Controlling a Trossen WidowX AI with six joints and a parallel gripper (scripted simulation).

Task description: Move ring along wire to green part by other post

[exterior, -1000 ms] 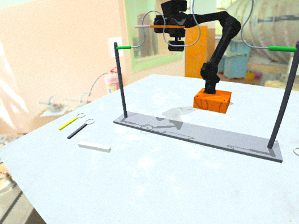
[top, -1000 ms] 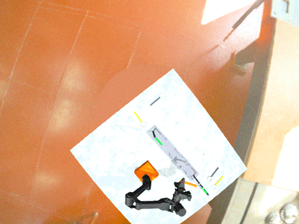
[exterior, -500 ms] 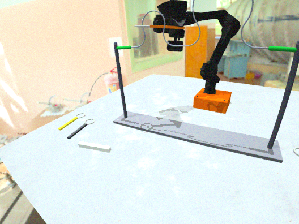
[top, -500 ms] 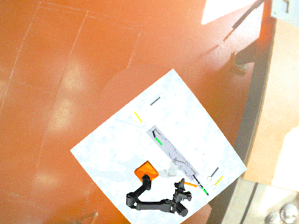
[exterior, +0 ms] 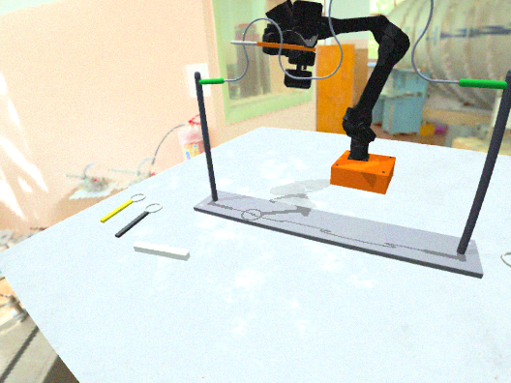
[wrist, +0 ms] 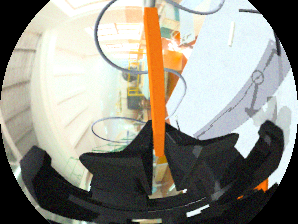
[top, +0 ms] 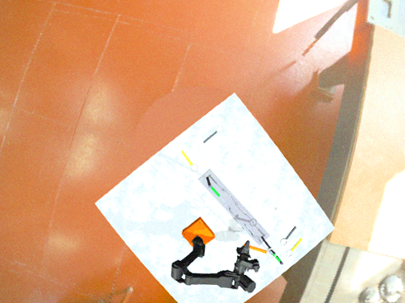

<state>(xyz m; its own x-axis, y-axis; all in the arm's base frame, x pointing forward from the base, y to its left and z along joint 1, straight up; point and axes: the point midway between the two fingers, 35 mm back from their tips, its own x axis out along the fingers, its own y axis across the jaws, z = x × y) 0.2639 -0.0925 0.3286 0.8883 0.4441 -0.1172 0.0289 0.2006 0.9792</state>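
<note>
The gripper (exterior: 299,48) was clamped nearly shut on the orange handle (exterior: 285,45), gripping it at the end away from the ring so that the arm itself stayed off the thin grey wire (exterior: 247,48). In the exterior view the handle lay level, high at about 12 o'clock in the frame, its pale tip reaching toward 9 o'clock into the first grey loop; the ring itself was too small to make out. I judged the run barely begun, since the left green part (exterior: 211,81) lay close by at 8 o'clock and the right green part (exterior: 482,83), the goal, far off at 3 o'clock.
</note>
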